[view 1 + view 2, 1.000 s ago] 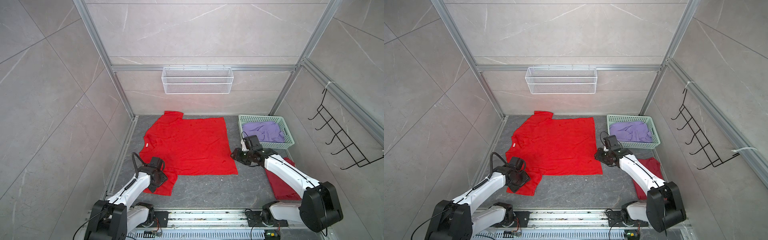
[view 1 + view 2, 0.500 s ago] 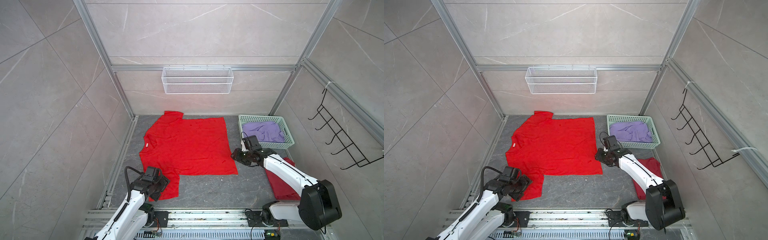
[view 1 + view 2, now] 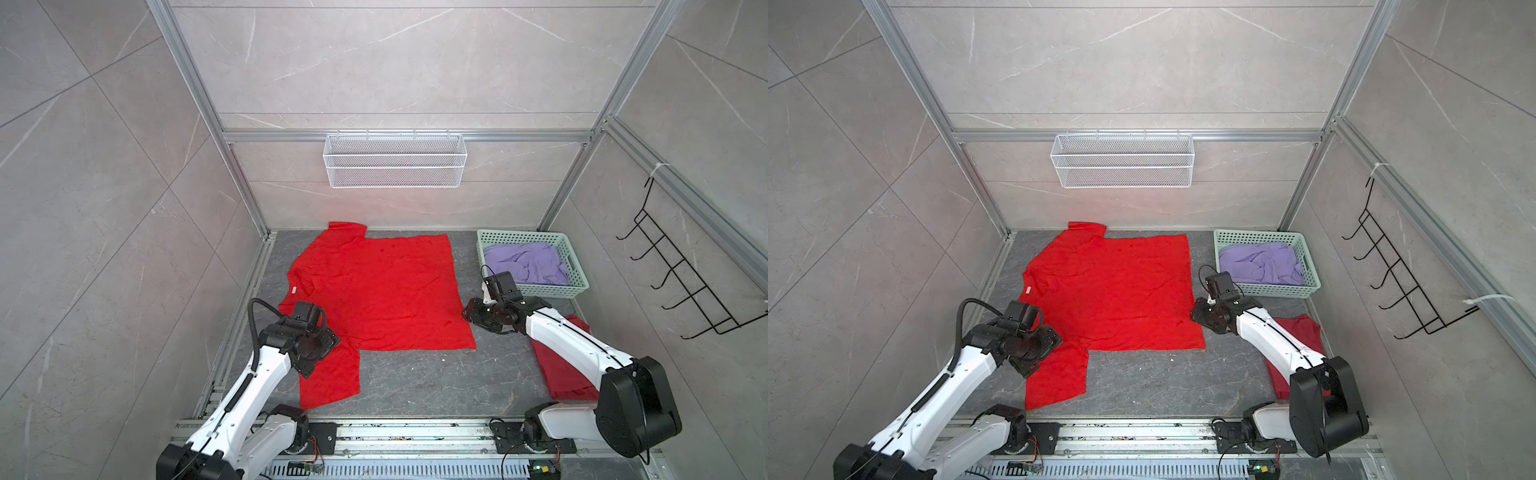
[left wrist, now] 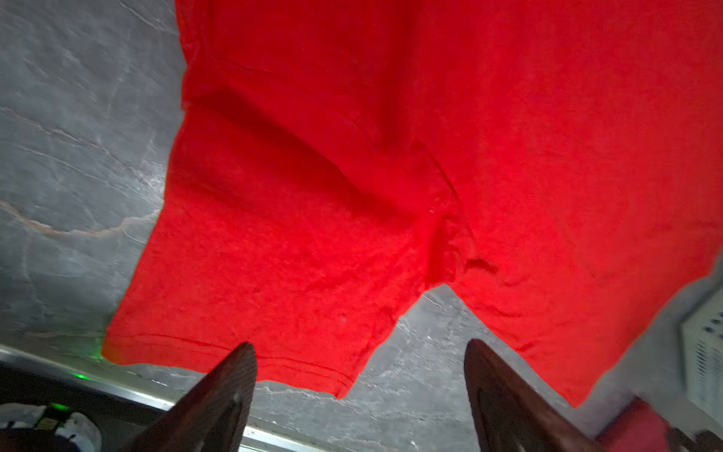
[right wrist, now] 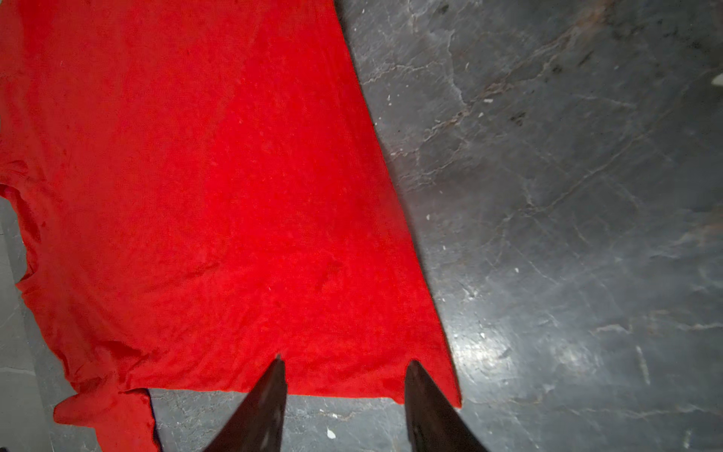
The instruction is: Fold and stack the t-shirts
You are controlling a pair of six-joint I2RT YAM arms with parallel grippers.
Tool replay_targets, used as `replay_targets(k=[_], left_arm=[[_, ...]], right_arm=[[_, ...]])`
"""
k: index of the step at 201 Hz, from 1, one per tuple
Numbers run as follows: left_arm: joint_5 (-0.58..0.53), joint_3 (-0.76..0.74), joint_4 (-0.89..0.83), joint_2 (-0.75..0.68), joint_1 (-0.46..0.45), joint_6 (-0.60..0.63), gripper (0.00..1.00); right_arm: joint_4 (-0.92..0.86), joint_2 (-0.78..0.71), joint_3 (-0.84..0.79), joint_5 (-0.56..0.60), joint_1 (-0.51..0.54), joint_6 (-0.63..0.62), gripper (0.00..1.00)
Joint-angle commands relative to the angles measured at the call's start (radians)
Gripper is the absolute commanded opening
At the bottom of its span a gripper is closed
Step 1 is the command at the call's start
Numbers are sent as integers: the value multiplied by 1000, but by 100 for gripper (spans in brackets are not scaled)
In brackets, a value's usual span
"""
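Lying flat over the middle of the tabletop (image 3: 415, 382): bright red t-shirt (image 3: 374, 291), unfolded, white neck label (image 3: 294, 289) toward the left edge, hem (image 3: 459, 299) toward the right edge, so long axis left to right. Near sleeve (image 3: 330, 378) pointing at the near edge, far sleeve (image 3: 347, 227) reaching the far edge.

Poised over the near sleeve and armpit: left gripper (image 4: 358, 344), jaws spread wide, nothing between them (wrist view blurred, so height above the cloth hard to judge). From that claw, sleeve cuff just below, body of the shirt beyond, toward the far edge.

Sitting at the near end of the hem: right gripper (image 5: 344, 360), jaws partly apart, straddling the hem's edge, no cloth pinched or lifted. From this claw, shirt stretching away toward the left edge.

Waiting elsewhere: dark red t-shirt (image 3: 557, 374) by the right edge toward the front, partly under the right arm; lavender t-shirt (image 3: 523, 262) bunched in the mint-green basket (image 3: 552, 291) at the far right corner.

Judged from this: first fold not yet made. Likely turning on the shirt's near long side, running between the two claws. Left arm nearer the sleeve end, right arm nearer the hem end, fold to go from the near edge toward the far edge. Needing a pinch at both ends together, else a skewed crease.
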Motion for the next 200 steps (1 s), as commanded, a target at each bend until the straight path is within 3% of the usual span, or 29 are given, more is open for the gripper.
replay_targets(k=[1, 42, 87, 138, 164, 200], left_arm=[[-79, -56, 52, 7, 1, 64, 86], [-94, -194, 157, -36, 0, 84, 86], [23, -312, 168, -66, -9, -31, 86], [135, -412, 165, -153, -173, -283, 86], [140, -397, 93, -250, -257, -395, 86], [58, -246, -80, -314, -260, -360, 86]], right_arm=[[-4, -9, -17, 24, -5, -15, 51], [-10, -14, -19, 24, -7, -15, 51], [-11, -2, -9, 27, -8, -15, 51], [-87, 9, 69, 69, -26, -92, 51], [-94, 7, 85, 70, -38, -106, 51], [-87, 8, 79, 66, -46, -102, 51]])
